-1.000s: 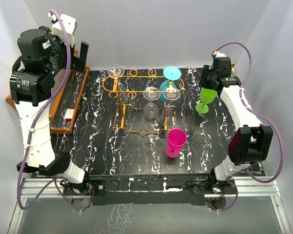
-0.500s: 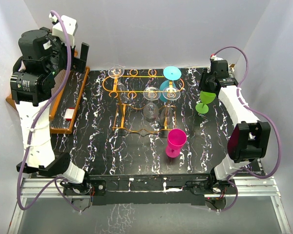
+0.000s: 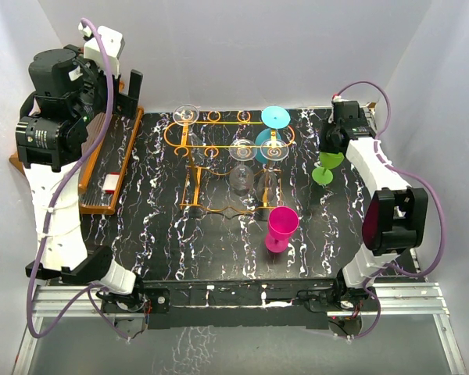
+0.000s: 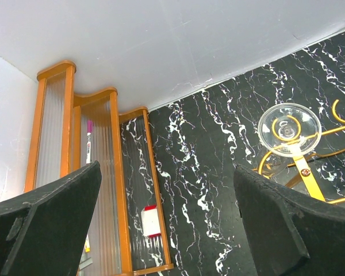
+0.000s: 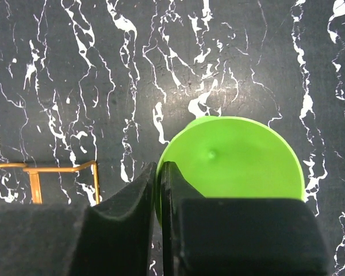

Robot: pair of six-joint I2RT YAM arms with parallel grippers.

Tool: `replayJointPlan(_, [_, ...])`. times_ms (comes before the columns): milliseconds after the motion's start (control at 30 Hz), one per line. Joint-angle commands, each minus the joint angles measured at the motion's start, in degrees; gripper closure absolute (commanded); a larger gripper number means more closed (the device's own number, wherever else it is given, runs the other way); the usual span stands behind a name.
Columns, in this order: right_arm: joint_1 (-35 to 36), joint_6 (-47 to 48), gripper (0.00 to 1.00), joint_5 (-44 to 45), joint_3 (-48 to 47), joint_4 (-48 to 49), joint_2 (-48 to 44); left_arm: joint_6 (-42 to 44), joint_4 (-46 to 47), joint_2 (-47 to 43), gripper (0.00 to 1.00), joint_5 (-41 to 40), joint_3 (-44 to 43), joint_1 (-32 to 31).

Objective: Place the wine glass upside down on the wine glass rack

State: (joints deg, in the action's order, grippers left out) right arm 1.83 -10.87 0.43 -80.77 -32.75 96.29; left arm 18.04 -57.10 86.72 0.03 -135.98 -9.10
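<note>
The green wine glass point(image 3: 327, 166) stands at the table's right side, seen from above as a green round point(image 5: 236, 161) in the right wrist view. My right gripper point(image 5: 160, 168) is shut on its rim, one finger inside the bowl and one outside. The orange wire wine glass rack point(image 3: 227, 144) stands at the middle back, with one corner point(image 5: 63, 168) showing left of the glass. My left gripper point(image 4: 167, 218) hangs open and empty, high over the left back corner.
Three clear glasses point(image 3: 186, 114) point(image 3: 242, 151) and a teal one point(image 3: 274, 117) hang upside down on the rack. A pink glass point(image 3: 281, 226) stands in front of it. An orange stepped shelf point(image 3: 102, 168) with a red-and-white block point(image 4: 150, 221) lines the left edge.
My right gripper's jaws have closed onto the green glass's rim, and the wrist has shifted slightly downward. The left arm has not moved.
</note>
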Motion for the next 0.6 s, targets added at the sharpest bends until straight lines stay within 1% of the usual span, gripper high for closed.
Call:
replayJointPlan(0, [-0.07, 0.15, 0.92, 0.67, -1.12, 2.01, -1.35, 0.02, 0.06, -1.99, 0.03, 0.67, 0.26, 0.23])
replayJointPlan(67, [0.02, 0.14, 0.92, 1.41, -1.84, 1.7, -3.18, 0.14, 0.06, -2.0, 0.03, 0.67, 0.28, 0.23])
replayJointPlan(200, [1.14, 0.02, 0.92, 4.0, -4.7, 1.93, -10.91, 0.66, 0.48, -1.75, 0.03, 1.29, -0.03, 0.23])
replayJointPlan(267, [1.24, -0.18, 0.92, 4.87, -5.77, 4.06, -16.39, 0.5, 1.4, -1.5, 0.03, 3.0, -0.47, 0.23])
replayJointPlan(333, [1.24, 0.01, 0.92, 5.44, -5.49, 9.0, -20.92, 0.21, 3.27, -1.31, 0.03, 5.07, -0.97, 0.23])
replayJointPlan(433, [1.17, 1.77, 0.92, 3.9, -5.94, 15.26, -25.42, -2.26, 8.26, -2.11, 0.03, 10.66, -0.25, 0.23])
replayJointPlan(500, [1.18, 3.12, 0.92, 0.71, -5.93, 19.77, -27.33, -5.42, 12.79, -3.44, 0.03, 15.99, 1.92, 0.23])
replayJointPlan(567, [1.22, 2.03, 0.92, -1.91, -6.65, 23.45, -28.53, -9.32, 17.64, -4.52, 0.03, 23.13, 4.77, 0.23])
